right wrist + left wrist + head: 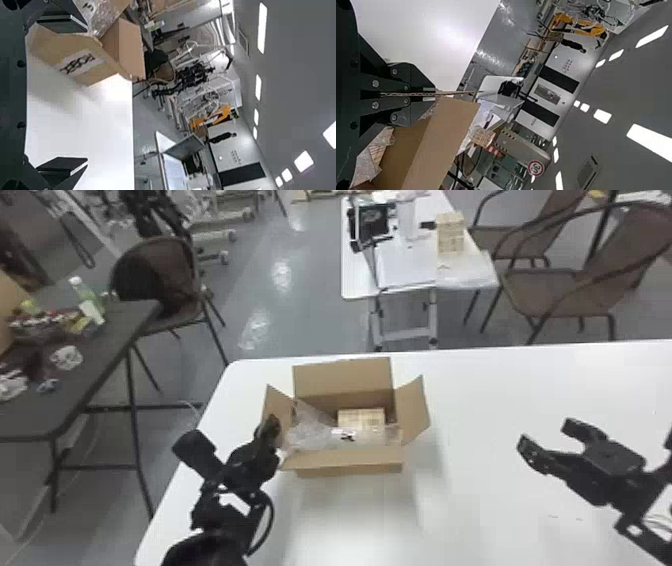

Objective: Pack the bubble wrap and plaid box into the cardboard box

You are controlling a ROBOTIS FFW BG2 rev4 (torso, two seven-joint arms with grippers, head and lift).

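Observation:
The open cardboard box (350, 464) stands on the white table with its flaps spread. Inside it lie the plaid box (361, 417), toward the back right, and clear bubble wrap (314, 434) along the front and left. My left gripper (272, 431) is at the box's left side; in the left wrist view this gripper (430, 94) is shut on a cardboard flap seen edge-on. To the right of the box, my right gripper (546, 434) is above the table, and in the right wrist view this gripper (86, 95) has its fingers wide apart, holding nothing.
The white table (500, 390) extends right of the box. A dark side table (95, 355) with assorted items is at the left, beside a chair (155, 285). Farther back are another white table (355, 280) and brown chairs (565, 290).

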